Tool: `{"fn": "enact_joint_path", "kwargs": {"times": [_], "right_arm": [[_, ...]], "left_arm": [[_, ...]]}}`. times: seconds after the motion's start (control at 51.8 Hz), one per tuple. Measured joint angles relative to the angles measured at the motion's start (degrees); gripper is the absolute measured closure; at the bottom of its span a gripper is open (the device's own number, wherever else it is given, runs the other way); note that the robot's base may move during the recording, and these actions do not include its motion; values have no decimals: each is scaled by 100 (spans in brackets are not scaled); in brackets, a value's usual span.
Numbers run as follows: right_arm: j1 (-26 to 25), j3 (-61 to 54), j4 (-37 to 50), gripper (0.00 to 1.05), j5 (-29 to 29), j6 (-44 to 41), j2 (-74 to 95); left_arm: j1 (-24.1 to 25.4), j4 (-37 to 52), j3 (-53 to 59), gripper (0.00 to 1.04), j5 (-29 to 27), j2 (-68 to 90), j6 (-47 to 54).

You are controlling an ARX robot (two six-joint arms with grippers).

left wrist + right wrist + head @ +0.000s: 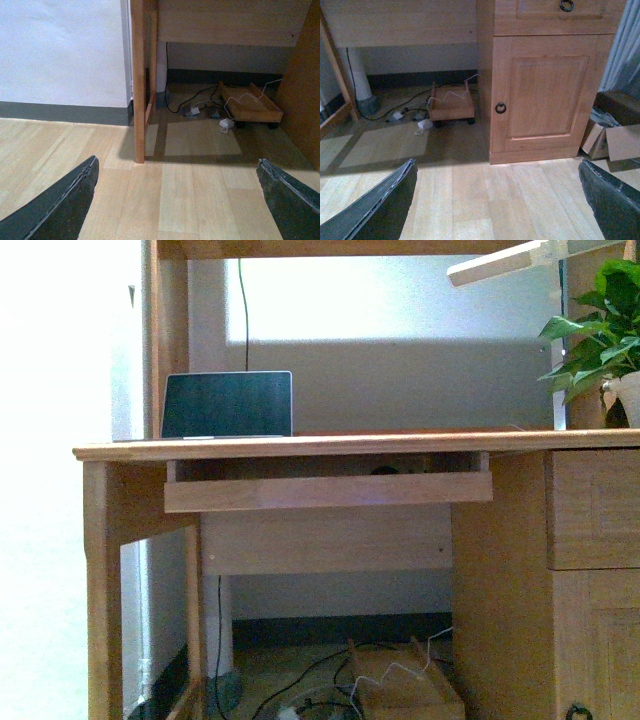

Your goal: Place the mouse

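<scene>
A small dark rounded shape (385, 469) shows just over the front rail of the pull-out tray (328, 490) under the desk top. It looks like the mouse, but most of it is hidden. Neither arm shows in the front view. My left gripper (177, 162) is open and empty, low over the wooden floor in front of the desk's left leg (138, 80). My right gripper (497, 163) is open and empty, low over the floor in front of the desk's cabinet door (547, 90).
A laptop (227, 404) stands open on the desk top (350, 445) at the left; a potted plant (605, 335) is at the right. Under the desk lie a wheeled wooden stand (451, 102), cables and a plug (226, 123). Cardboard boxes (612, 137) sit right of the cabinet.
</scene>
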State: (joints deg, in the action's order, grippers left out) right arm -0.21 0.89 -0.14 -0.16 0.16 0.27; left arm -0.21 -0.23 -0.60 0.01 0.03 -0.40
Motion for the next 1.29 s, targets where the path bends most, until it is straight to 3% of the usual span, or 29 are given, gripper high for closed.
{"fn": "enact_joint_path", "kwargs": {"times": [1.292], "right_arm": [[0,0,0,7,0,0,0]], "left_arm": [[0,0,0,8,0,0,0]]}}
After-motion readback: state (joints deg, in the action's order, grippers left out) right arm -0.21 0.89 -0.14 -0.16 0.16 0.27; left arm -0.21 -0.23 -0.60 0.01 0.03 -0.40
